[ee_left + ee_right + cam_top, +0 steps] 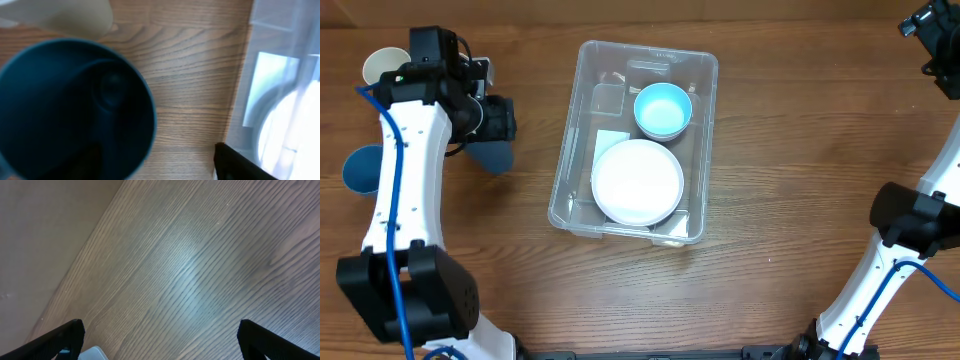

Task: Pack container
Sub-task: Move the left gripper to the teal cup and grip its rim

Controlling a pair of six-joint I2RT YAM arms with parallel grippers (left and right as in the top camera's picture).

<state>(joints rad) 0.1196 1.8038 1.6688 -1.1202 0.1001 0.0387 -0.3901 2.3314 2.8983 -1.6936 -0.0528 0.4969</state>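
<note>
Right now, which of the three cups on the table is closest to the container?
The dark navy cup. It sits just left of the container, while the cream cup and the lighter blue cup are much farther left.

Count's in: one container, one white plate, one pale-blue bowl, three cups: cream cup, blue cup, navy cup.

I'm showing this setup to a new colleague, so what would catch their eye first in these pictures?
First, the large clear rectangular plastic container in the middle of the wooden table, holding a round white dish and a light blue bowl. Next, the left gripper hangs over a dark blue plastic cup to the left of the container. The cup's mouth fills much of the left wrist view.
</note>
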